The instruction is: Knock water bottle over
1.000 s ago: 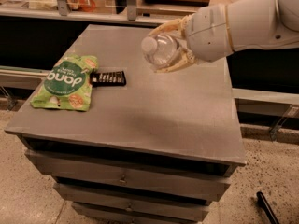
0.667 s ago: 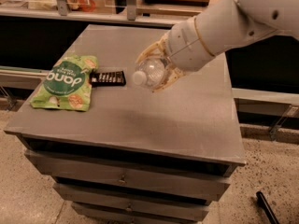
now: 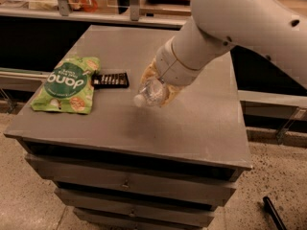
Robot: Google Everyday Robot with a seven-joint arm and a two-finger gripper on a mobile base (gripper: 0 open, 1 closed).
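Over cabinet top point(image 3: 201, 123), one gripper point(image 3: 156, 90), fingers point(image 3: 149, 73) tight around one water bottle point(image 3: 151, 94); one bag point(image 3: 67, 84).

end effector point(image 3: 159, 86) over the cabinet top point(image 3: 201, 123) grips the tilted water bottle point(image 3: 151, 93), cap down-left.

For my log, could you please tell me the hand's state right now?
The hand is closed on the water bottle, held tilted over the middle of the table.
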